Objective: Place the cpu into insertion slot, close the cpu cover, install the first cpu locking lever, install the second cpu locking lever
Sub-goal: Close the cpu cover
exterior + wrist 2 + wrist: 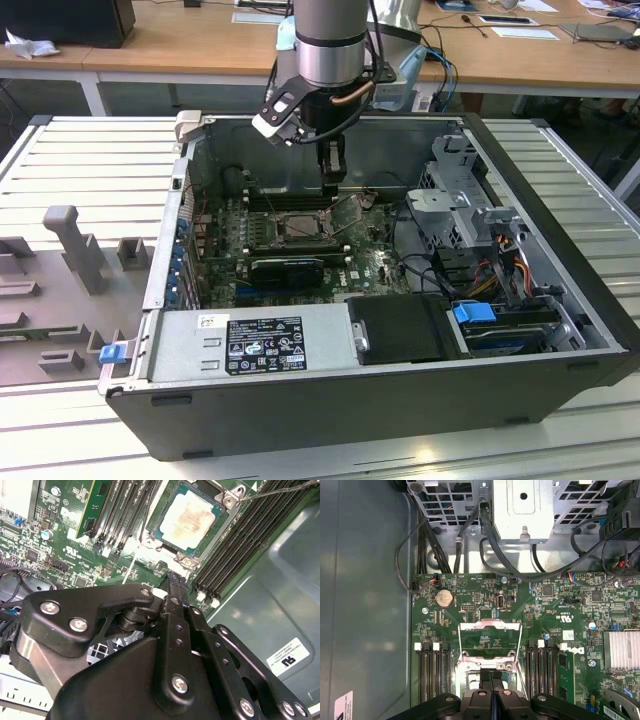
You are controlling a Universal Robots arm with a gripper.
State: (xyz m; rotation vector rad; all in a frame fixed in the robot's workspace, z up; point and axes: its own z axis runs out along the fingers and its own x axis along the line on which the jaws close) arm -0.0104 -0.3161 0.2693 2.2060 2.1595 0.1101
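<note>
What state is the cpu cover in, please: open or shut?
Open: in the first wrist view the cpu cover is swung back, with the green board showing through its cut-out.

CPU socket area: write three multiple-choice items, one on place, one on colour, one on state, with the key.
1. The cpu lies: A) on the case floor B) in the insertion slot C) on the drive cage
2. The motherboard is: A) red B) white C) green
3. The cpu cover is: A) swung open B) shut flat over the cpu C) lying outside the case
B: its pale top sits framed by the slot in the second wrist view. C: green board shows in both wrist views. A: the first wrist view shows board through its cut-out centre.
</note>
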